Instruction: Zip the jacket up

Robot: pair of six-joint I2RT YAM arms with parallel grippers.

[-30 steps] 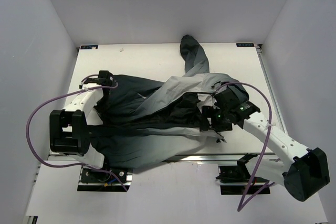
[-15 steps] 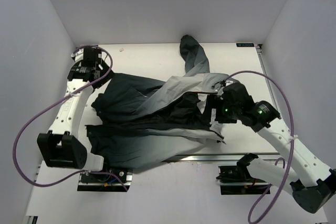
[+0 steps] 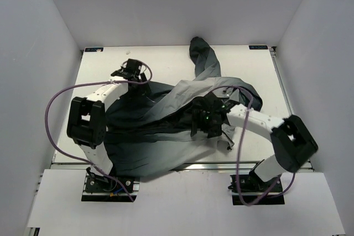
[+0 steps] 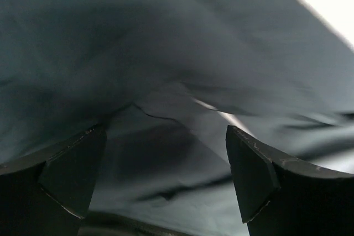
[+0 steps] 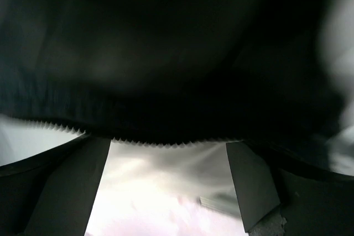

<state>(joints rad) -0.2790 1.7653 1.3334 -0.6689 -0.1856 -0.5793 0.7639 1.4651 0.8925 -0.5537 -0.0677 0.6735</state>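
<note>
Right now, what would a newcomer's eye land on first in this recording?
The jacket, fading from grey to black, sprawls crumpled and open across most of the white table, with one sleeve trailing toward the far edge. The right gripper sits over its dark middle, jaws open, with a toothed zipper edge right in front of its camera. The left gripper hovers open at the jacket's far left edge.

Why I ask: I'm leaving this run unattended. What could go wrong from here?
The zipper teeth cross the open right gripper, blurred and close; closing may catch loose fabric instead. The jacket lies bunched and folded over itself, so the front edges may not line up. The open left gripper faces plain fabric, not clearly an edge.
</note>
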